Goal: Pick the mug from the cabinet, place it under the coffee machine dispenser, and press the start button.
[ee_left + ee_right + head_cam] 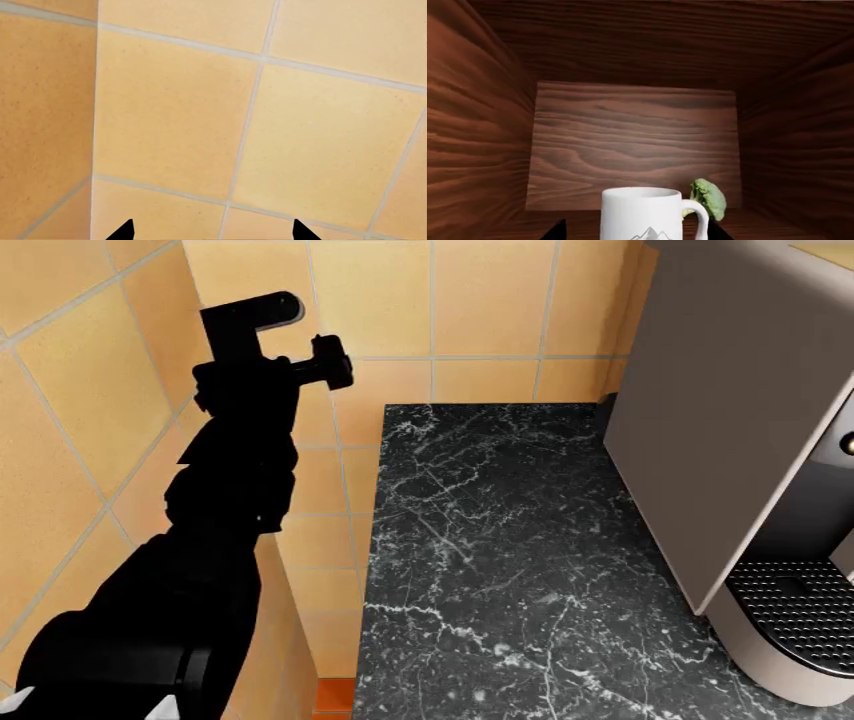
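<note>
The white mug (642, 214), with a grey mountain logo and its loop handle to one side, stands inside a dark wooden cabinet (634, 135). My right gripper (637, 231) is open, with one black fingertip on each side of the mug; there is a gap on the side away from the handle. The coffee machine (727, 430) stands at the right of the head view, with its black perforated drip tray (797, 602) on a white base. My left gripper (213, 232) is open and empty, facing tan wall tiles. My left arm (240, 490) is raised at the left.
A green broccoli floret (708, 198) lies behind the mug by its handle. A black marble counter (494, 570) runs from the tiled wall to the coffee machine. The cabinet's side walls close in on both sides of the right gripper.
</note>
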Robot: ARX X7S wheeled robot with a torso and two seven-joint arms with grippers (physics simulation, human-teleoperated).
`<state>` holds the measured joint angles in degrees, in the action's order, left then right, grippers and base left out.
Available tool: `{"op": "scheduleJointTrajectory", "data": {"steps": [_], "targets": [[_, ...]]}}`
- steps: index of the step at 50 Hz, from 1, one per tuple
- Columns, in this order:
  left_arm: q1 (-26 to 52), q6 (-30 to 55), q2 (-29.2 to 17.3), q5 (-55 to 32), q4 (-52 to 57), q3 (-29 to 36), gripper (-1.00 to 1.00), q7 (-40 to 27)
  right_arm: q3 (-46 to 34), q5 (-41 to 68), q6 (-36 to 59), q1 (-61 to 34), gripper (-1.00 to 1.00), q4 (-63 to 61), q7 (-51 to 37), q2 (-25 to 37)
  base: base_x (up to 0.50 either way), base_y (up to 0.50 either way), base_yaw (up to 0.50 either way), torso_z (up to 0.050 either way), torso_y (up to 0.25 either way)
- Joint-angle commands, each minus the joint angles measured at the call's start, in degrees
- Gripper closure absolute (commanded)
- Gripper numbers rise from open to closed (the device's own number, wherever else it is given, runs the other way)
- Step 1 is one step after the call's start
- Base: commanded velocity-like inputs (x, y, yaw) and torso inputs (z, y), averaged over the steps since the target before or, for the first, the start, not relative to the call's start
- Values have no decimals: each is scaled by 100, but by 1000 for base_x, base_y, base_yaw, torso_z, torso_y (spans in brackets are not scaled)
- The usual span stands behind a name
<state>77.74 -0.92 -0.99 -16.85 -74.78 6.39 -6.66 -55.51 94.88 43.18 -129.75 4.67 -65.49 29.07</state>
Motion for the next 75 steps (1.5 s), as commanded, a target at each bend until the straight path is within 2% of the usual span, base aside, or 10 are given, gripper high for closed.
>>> {"op": "scheduleJointTrajectory", "data": {"steps": [1, 38, 39, 50, 58, 69, 75], "targets": [[0, 6, 12, 117, -4, -84, -100, 29, -71, -179, -3, 214, -100, 678, 433, -147, 0, 0, 0, 0, 0], [-9, -7, 27, 268, -1, -251, -100, 95, -398, -353, 50, 1025, -100, 1863, 1019, -337, 2, 0, 0, 0, 0], [-9, -9, 28, 274, -1, -253, -100, 94, -408, -330, 80, 1040, 100, 1914, 1006, -351, 0, 0, 3, 0, 0], [-8, 1, 29, 294, 5, -289, -100, 92, -450, -288, 201, 1073, 100, 1980, 947, -395, 7, 0, 0, 0, 0], [-13, -17, 31, 297, 4, -289, -100, 80, -299, -168, 209, 1001, 100, 1533, 812, -230, 5, -1, 0, 0, 0], [-11, -27, 36, 307, 5, -254, -100, 42, 86, -425, -59, 353, 100, 463, 881, -29, 1, -1, 0, 0, 0], [-17, -33, 38, 333, 0, -248, -100, 31, 190, -425, 105, -58, 100, 118, 718, 7, 0, 0, 0, 0, 0]]}}
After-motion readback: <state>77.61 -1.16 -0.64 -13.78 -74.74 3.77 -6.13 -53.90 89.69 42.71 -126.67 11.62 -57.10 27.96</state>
